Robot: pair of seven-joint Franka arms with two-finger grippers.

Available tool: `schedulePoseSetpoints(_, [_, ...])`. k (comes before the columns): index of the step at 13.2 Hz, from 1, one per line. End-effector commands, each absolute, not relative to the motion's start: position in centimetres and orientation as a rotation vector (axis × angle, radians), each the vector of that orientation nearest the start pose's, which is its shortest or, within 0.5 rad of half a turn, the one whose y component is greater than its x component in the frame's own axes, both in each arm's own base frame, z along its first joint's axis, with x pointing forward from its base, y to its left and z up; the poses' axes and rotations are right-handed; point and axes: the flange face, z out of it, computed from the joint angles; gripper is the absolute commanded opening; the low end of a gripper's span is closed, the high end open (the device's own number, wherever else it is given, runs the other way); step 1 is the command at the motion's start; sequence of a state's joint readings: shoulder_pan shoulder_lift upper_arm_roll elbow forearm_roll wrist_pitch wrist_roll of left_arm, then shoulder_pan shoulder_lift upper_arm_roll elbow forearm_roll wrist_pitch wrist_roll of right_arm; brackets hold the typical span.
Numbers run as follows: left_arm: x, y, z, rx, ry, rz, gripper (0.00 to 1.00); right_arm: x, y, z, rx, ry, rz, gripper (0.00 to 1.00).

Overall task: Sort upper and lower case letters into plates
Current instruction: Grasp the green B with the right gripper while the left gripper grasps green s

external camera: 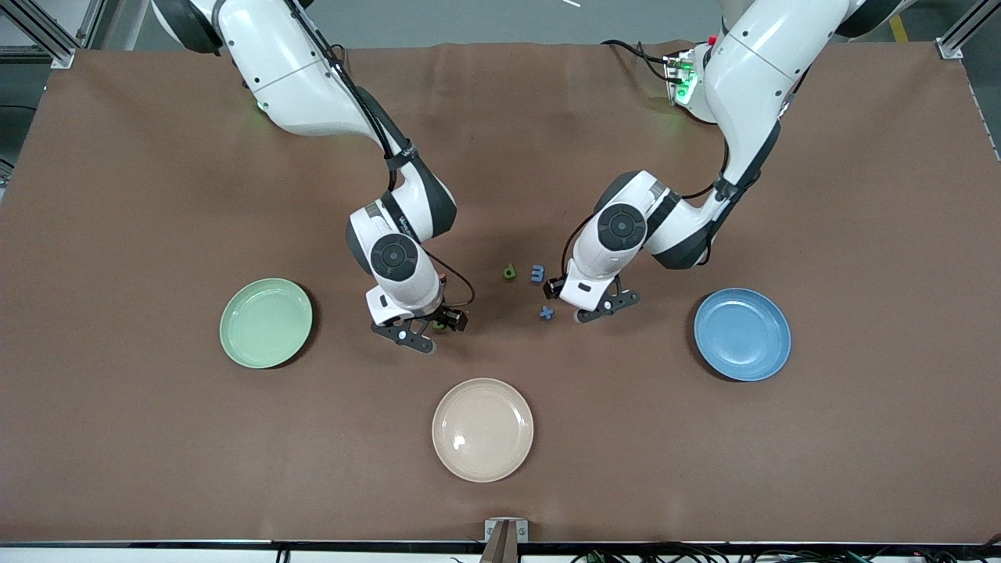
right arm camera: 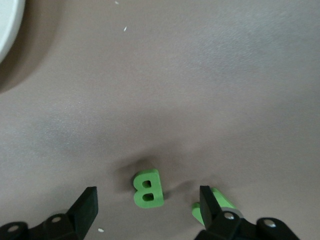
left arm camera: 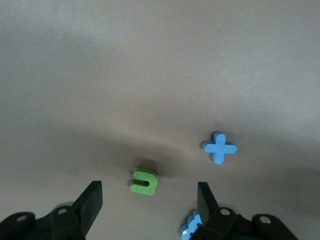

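Brown cloth is covering the table (external camera: 117,195). Taking the cream plate (external camera: 482,429) nearest the camera as landmark: farther back, the mint plate (external camera: 266,322) and blue plate (external camera: 741,334) are waiting empty. Between them, the right gripper (right arm camera: 146,212), jaws apart, is hovering over a green B (right arm camera: 147,188), likely to grasp; the left gripper (left arm camera: 148,212), also apart, over a green letter (left arm camera: 144,181).

We see the brown table (external camera: 156,195) filling the frame. On it, the green plate (external camera: 266,322) sits at middle left, the blue plate (external camera: 741,334) at middle right, the beige plate (external camera: 482,429) at lower center. Small letters (external camera: 536,272) lie at center.
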State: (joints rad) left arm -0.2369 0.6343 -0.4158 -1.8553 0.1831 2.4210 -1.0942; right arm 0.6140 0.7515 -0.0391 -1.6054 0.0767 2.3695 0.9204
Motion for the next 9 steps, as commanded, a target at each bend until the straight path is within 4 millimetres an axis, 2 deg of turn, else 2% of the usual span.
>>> schedulePoseSetpoints(1, [51.26,-38.53,19.24,-3.144,-0.601,0.143,0.79,58.39,38.72,17.85,-3.069,0.599,0.006,0.85])
schedulePoseSetpoints(5, [50.89,-38.69,18.96,-3.142,-0.578,0.15,0.76,58.19,39.22,17.74,-3.066,0.593,0.006,0.78])
schedulePoseSetpoints(7, [50.78,-38.63,18.83,-3.136,-0.573,0.156,0.74,58.19,39.22,17.74,-3.066,0.593,0.006,0.66])
schedulePoseSetpoints(9, [50.57,-38.77,18.69,-3.132,-0.565,0.157,0.73,58.21,39.24,17.85,-3.062,0.597,0.007,0.46])
